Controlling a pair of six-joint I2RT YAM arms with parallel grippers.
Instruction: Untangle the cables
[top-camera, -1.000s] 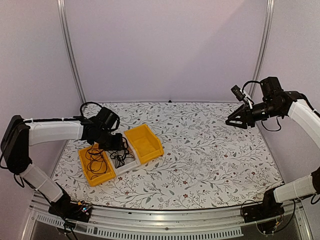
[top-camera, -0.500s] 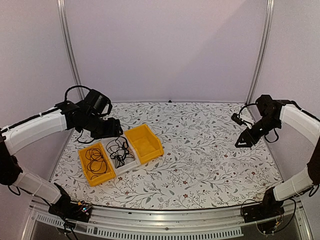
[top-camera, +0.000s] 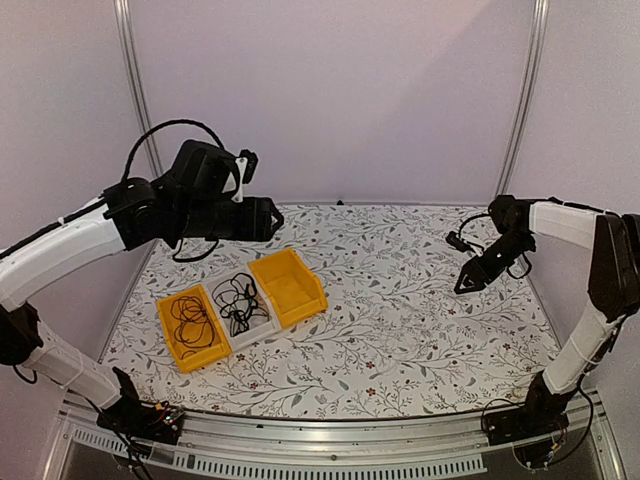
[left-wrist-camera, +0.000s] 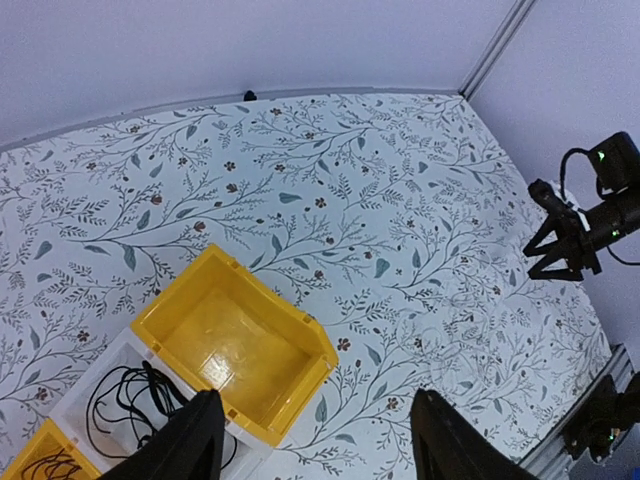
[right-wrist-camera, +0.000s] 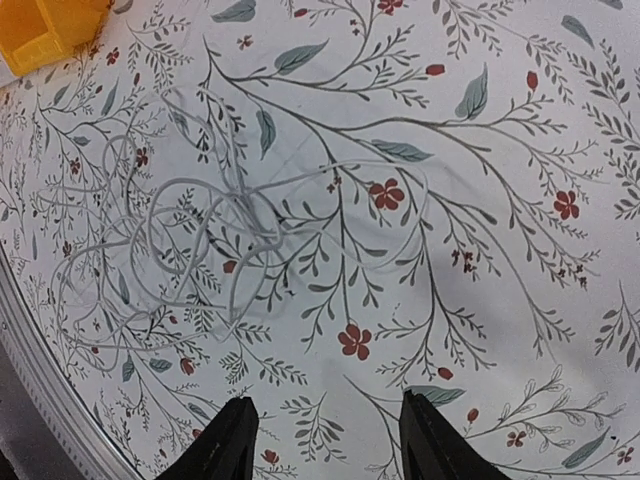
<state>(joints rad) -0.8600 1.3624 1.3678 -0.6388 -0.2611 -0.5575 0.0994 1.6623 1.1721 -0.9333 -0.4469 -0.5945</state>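
White table (top-camera: 400, 300) printed with grey leaves and red flowers, inside pale lilac walls (top-camera: 330, 100) with aluminium posts (top-camera: 135, 100). Black cables (top-camera: 238, 302) lie in the white bin (top-camera: 252, 337) and the yellow bin (top-camera: 203, 361) near the left edge. A cream cable (right-wrist-camera: 215, 215) loops on the cloth near one edge. Left claw (left-wrist-camera: 315, 445) and right claw (right-wrist-camera: 330, 440) hang spread, holding nothing

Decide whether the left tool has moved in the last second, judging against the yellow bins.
Yes. The left tool has lifted away from the white bin and now hangs up-image of the empty yellow bin.
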